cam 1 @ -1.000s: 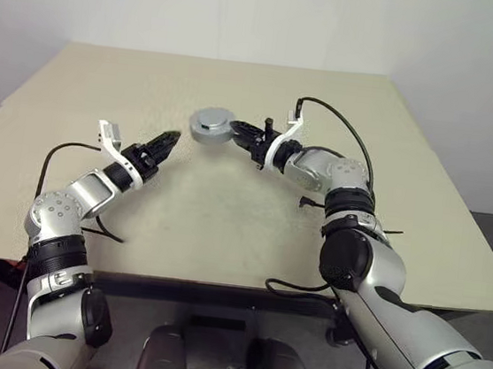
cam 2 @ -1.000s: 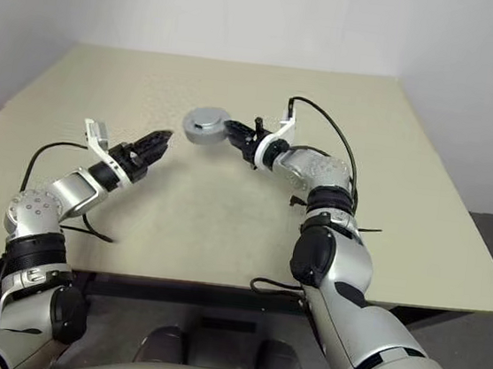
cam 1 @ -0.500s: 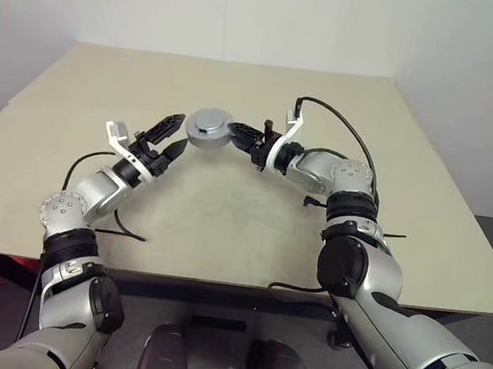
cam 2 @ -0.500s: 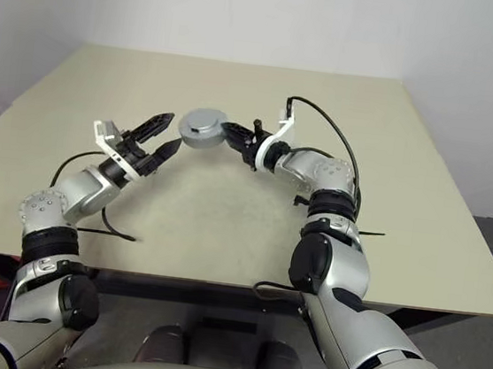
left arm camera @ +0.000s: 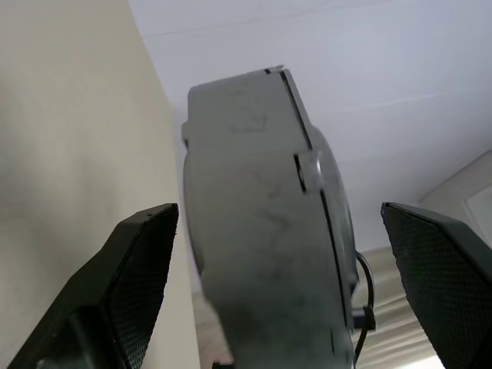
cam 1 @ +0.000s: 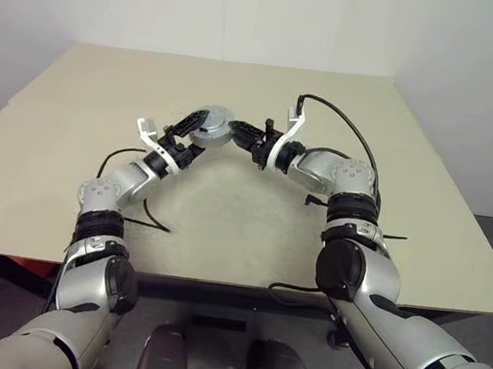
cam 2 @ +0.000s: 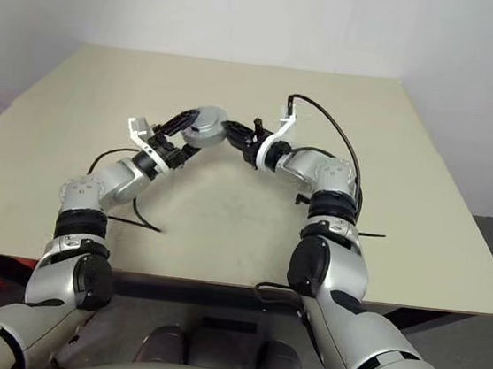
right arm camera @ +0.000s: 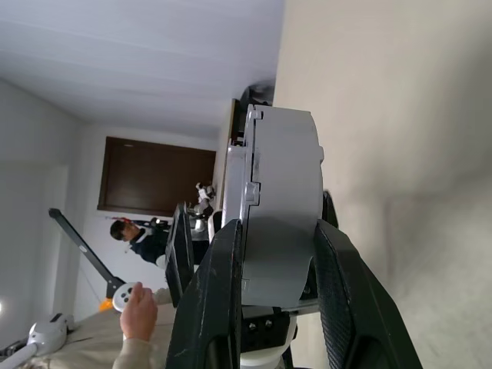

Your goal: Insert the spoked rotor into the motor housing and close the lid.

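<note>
Above table [cam 1: 75, 129], right hand [cam 1: 235, 131] grips motor housing [cam 1: 210, 125]; left hand [cam 1: 190, 132], spread wide, moved around it

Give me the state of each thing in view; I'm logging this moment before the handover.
motor housing: assembled, lid on, held roughly flat above the table.
right gripper: shut on the motor housing, one finger on each flat face.
left gripper: open, fingers either side of the housing, not touching.
table: bare under the arms.
</note>
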`<action>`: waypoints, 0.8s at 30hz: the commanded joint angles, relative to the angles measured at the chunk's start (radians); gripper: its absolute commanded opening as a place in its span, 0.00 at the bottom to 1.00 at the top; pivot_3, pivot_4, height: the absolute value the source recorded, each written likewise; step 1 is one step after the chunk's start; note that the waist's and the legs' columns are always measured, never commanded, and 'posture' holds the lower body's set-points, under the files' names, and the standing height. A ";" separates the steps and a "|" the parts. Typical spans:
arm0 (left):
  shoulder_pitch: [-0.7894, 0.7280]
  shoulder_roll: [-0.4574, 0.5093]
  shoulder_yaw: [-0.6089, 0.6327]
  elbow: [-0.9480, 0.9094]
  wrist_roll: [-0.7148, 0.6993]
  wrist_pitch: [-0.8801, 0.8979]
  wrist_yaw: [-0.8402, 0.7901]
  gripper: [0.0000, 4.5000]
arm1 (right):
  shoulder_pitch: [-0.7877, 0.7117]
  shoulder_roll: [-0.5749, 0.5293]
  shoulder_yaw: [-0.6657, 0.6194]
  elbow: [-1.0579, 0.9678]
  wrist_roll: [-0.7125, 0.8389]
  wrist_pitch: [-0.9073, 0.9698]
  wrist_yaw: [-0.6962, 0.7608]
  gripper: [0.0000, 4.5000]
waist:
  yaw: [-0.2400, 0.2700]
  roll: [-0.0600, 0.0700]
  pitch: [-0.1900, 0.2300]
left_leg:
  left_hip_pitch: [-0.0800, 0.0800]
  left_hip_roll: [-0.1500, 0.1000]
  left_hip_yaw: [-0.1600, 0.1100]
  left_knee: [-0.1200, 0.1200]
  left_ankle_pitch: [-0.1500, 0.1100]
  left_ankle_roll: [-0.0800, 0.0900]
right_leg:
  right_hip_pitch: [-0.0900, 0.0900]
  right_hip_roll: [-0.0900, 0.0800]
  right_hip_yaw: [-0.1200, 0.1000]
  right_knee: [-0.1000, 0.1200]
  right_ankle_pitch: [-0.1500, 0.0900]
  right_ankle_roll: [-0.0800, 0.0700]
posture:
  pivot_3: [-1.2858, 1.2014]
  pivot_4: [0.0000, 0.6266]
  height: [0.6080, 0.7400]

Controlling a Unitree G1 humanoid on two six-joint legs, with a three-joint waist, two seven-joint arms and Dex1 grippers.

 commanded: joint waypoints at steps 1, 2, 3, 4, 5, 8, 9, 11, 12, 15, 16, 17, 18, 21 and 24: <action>-0.049 -0.005 -0.003 0.017 0.014 -0.033 -0.033 0.99 | -0.026 0.004 0.000 -0.062 0.051 -0.011 0.024 0.25 | -0.001 0.000 0.000 | 0.000 0.000 0.000 0.000 0.000 0.000 | 0.000 0.000 0.000 0.000 0.000 0.000 | 0.52 0.00 1.00; -0.055 -0.008 -0.005 0.025 0.020 -0.040 -0.037 0.99 | -0.025 0.004 0.001 -0.064 0.053 -0.012 0.023 0.25 | -0.001 0.000 0.000 | 0.000 0.000 0.000 0.000 0.000 0.000 | 0.000 0.000 0.000 0.000 0.000 0.000 | 0.52 0.00 1.00; -0.061 -0.009 -0.008 0.035 0.030 -0.048 -0.041 0.99 | -0.025 0.004 0.002 -0.065 0.055 -0.011 0.022 0.25 | -0.001 0.000 0.000 | 0.000 0.000 0.000 0.000 0.000 0.000 | 0.000 0.000 0.000 0.000 0.000 0.000 | 0.52 0.00 1.00; -0.066 -0.010 -0.010 0.043 0.037 -0.053 -0.044 0.95 | -0.026 0.003 0.002 -0.066 0.056 -0.011 0.022 0.25 | 0.000 0.000 0.000 | 0.000 0.000 0.000 0.000 0.000 0.000 | 0.000 0.000 0.000 0.000 0.000 0.000 | 0.52 0.00 1.00; -0.069 -0.011 -0.010 0.049 0.042 -0.058 -0.048 0.91 | -0.026 0.003 0.002 -0.067 0.057 -0.012 0.021 0.25 | 0.000 0.000 0.000 | 0.000 0.000 0.000 0.000 0.000 0.000 | 0.000 0.000 0.000 0.000 0.000 0.000 | 0.52 0.00 1.00; -0.076 -0.010 0.000 0.065 0.051 -0.070 -0.054 0.73 | -0.027 0.001 0.003 -0.065 0.054 -0.018 0.021 0.25 | 0.000 0.000 0.000 | 0.000 0.000 0.000 0.000 0.000 0.000 | 0.000 0.000 0.000 0.000 0.000 0.000 | 0.52 0.00 1.00; -0.077 -0.008 0.003 0.069 0.052 -0.072 -0.055 0.65 | -0.026 0.001 0.004 -0.065 0.053 -0.020 0.020 0.25 | 0.000 0.000 0.000 | 0.000 0.000 0.000 0.000 0.000 0.000 | 0.000 0.000 0.000 0.000 0.000 0.000 | 0.52 0.00 1.00; -0.077 -0.005 0.008 0.072 0.051 -0.073 -0.057 0.52 | -0.025 0.000 0.005 -0.063 0.052 -0.024 0.019 0.25 | 0.000 0.000 0.000 | 0.000 0.000 0.000 0.000 0.000 0.000 | 0.000 0.000 0.000 0.001 0.000 0.000 | 0.52 0.00 1.00; -0.077 -0.004 0.010 0.072 0.050 -0.073 -0.058 0.50 | -0.024 -0.001 0.006 -0.063 0.051 -0.025 0.019 0.25 | 0.000 0.000 0.000 | 0.000 0.000 0.000 0.000 0.000 0.000 | 0.000 0.000 0.000 0.001 0.000 0.000 | 0.52 0.00 1.00; -0.077 -0.005 0.015 0.073 0.048 -0.075 -0.054 0.50 | -0.023 0.000 0.011 -0.062 0.047 -0.031 0.020 0.25 | 0.002 0.000 0.000 | 0.000 0.000 0.000 0.000 0.000 0.000 | 0.000 0.000 0.000 0.001 0.000 0.000 | 0.52 0.00 1.00; -0.076 -0.006 0.014 0.073 0.049 -0.075 -0.053 0.50 | -0.023 0.001 0.013 -0.062 0.045 -0.033 0.021 0.25 | 0.002 0.000 0.000 | 0.000 0.000 0.000 0.000 0.000 0.000 | 0.000 0.000 0.000 0.001 0.000 0.000 | 0.52 0.00 1.00; -0.075 -0.007 0.014 0.071 0.050 -0.075 -0.052 0.50 | -0.022 0.001 0.016 -0.063 0.042 -0.036 0.021 0.25 | 0.002 0.000 0.000 | 0.000 0.000 0.000 0.000 0.000 0.000 | 0.000 0.000 0.000 0.001 0.000 0.000 | 0.52 0.00 1.00; -0.075 -0.007 0.013 0.071 0.053 -0.077 -0.050 0.50 | -0.021 0.001 0.022 -0.063 0.037 -0.040 0.022 0.25 | 0.002 0.000 0.000 | 0.000 0.000 0.000 0.000 0.000 0.000 | 0.000 0.000 0.000 0.001 0.000 0.000 | 0.52 0.00 1.00; -0.075 -0.008 0.016 0.072 0.056 -0.081 -0.045 0.50 | -0.011 -0.002 0.042 -0.069 0.026 -0.057 0.045 0.25 | 0.003 0.000 0.000 | 0.000 0.000 0.000 0.000 0.000 0.000 | 0.000 0.000 0.000 0.001 0.000 0.000 | 0.52 0.00 1.00; -0.075 -0.009 0.019 0.071 0.058 -0.083 -0.040 0.50 | -0.001 -0.007 0.061 -0.079 0.026 -0.062 0.069 0.41 | 0.005 0.000 0.000 | -0.001 0.000 0.000 0.000 0.000 0.000 | 0.000 0.000 0.000 0.001 0.000 0.000 | 0.52 0.00 1.00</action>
